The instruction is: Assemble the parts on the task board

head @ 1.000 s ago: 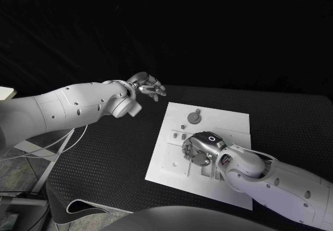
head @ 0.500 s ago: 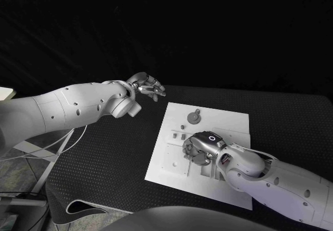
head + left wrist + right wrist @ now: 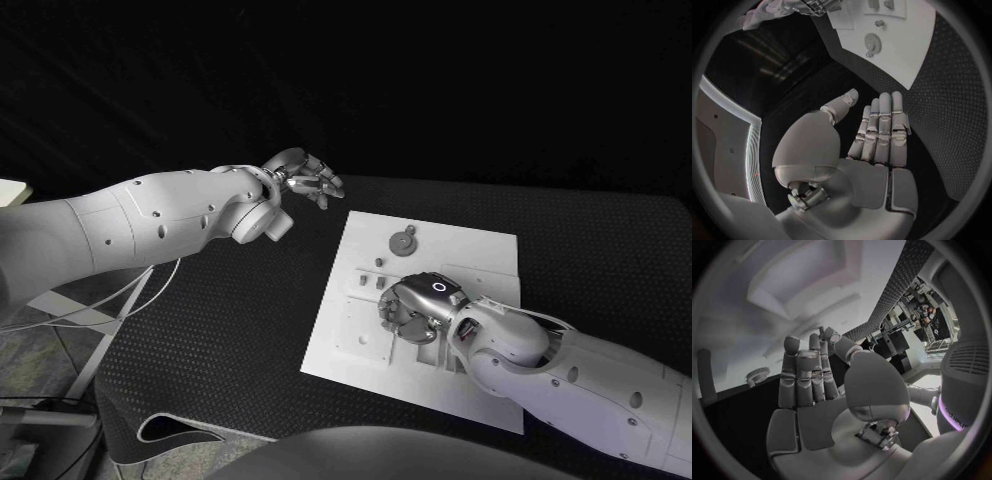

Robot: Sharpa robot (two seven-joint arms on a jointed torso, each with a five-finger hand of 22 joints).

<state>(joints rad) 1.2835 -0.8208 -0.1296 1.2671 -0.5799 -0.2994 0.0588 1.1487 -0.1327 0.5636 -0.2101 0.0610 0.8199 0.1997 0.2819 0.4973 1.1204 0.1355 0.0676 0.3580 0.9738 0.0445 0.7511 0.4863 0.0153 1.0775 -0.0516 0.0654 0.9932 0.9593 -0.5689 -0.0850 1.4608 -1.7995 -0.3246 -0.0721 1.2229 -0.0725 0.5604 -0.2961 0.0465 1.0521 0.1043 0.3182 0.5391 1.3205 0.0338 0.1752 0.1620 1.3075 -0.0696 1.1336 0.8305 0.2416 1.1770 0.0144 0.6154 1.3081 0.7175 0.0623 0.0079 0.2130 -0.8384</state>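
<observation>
The black bench (image 3: 216,330) carries one white task board (image 3: 483,250) at centre frame, long axis running upper right to lower left. The right hand (image 3: 415,312) hovers low over its middle, fingers curled and most likely gripping a part; the parts beneath are too small to count. The left hand (image 3: 306,178), released, hangs well apart at upper left.

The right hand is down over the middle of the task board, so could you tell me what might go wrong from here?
1. The right hand covers the board's middle in the head view, so any part under its fingers is hidden; a misaligned press could go unnoticed.
2. Nothing visibly steadies the task board: the left hand hovers open off its far corner. A sideways push might slide the board on the table.
3. The round part lies near; a sweep could knock it.
</observation>
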